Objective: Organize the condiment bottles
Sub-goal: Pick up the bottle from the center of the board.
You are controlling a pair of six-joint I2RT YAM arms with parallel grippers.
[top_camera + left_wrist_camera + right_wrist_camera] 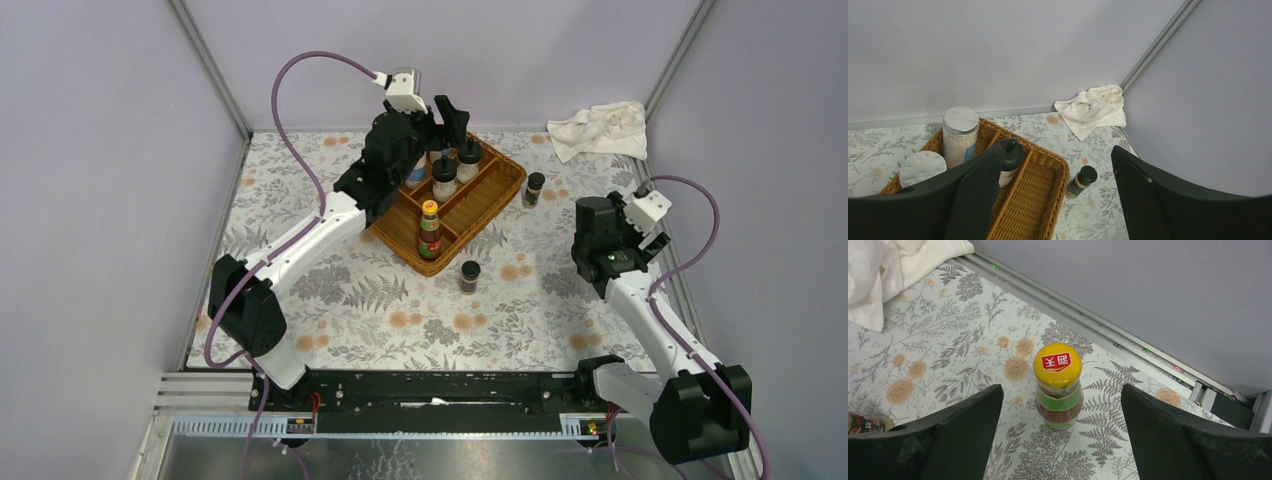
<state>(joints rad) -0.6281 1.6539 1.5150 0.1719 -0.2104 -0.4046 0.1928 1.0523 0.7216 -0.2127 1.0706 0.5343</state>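
The wicker tray (480,225) holds a yellow-capped sauce bottle (430,228) and two black-topped white shakers (445,176) (468,160). My left gripper (440,128) hovers open over the tray's far end. In the left wrist view, a silver-lidded shaker (960,135) and a black-capped bottle (1010,154) stand in the tray beside my left finger (975,195). A dark spice jar (1081,181) stands on the table just outside the rim. My right gripper (1060,435) is open near the right wall. Another yellow-capped sauce bottle (1058,385) stands upright just ahead, between its fingertips and untouched.
A crumpled white cloth (598,128) lies in the far right corner. Two dark spice jars stand on the table, one right of the tray (534,188) and one in front of it (469,276). A metal rail (1108,335) runs along the right wall.
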